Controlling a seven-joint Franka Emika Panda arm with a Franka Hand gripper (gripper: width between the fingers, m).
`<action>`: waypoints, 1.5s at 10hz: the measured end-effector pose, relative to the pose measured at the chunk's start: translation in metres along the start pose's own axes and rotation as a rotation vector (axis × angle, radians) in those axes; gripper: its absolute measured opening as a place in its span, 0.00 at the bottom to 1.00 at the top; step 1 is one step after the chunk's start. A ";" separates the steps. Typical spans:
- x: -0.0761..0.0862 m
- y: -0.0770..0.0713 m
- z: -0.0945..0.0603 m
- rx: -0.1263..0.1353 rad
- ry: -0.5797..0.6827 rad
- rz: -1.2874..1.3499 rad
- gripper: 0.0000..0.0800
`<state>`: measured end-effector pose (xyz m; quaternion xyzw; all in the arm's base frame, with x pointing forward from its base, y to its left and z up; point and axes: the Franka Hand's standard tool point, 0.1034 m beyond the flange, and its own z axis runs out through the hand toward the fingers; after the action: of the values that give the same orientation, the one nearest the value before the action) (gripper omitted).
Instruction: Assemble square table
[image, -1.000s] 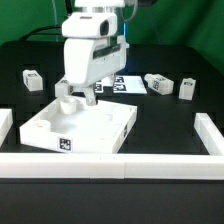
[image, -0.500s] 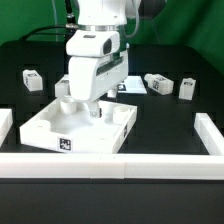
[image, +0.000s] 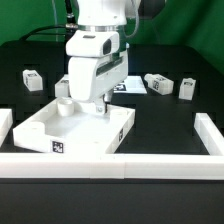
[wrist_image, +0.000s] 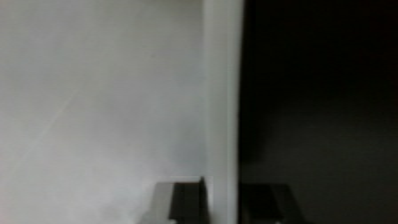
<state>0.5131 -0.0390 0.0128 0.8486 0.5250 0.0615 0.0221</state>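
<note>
The white square tabletop (image: 70, 135) lies in front of the arm, rim up, with a tag on its front face. My gripper (image: 97, 105) is down on the tabletop's far rim. In the wrist view the rim (wrist_image: 221, 100) runs between my two dark fingers (wrist_image: 185, 205), and the gripper (wrist_image: 224, 205) is closed on it, with the tabletop's white floor (wrist_image: 107, 100) to one side. Small tagged legs lie on the table: one at the exterior view's left (image: 32, 79), two at its right (image: 158, 82) (image: 187, 89). Another white block (image: 63, 88) stands beside my gripper.
The marker board (image: 128, 86) lies behind the arm. Long white border bars run along the front (image: 110, 166), the exterior view's right (image: 208, 135) and its left (image: 5, 122). The table surface is black.
My gripper came down onto the tabletop's far rim. The tabletop then shifted a little toward the front and the exterior view's left.
</note>
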 end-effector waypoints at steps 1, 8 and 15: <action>0.000 0.000 0.000 0.000 0.000 0.000 0.08; 0.000 0.000 0.000 0.000 0.000 0.000 0.08; 0.073 -0.023 0.004 0.014 0.003 -0.261 0.08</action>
<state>0.5256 0.0365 0.0129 0.7732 0.6313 0.0557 0.0234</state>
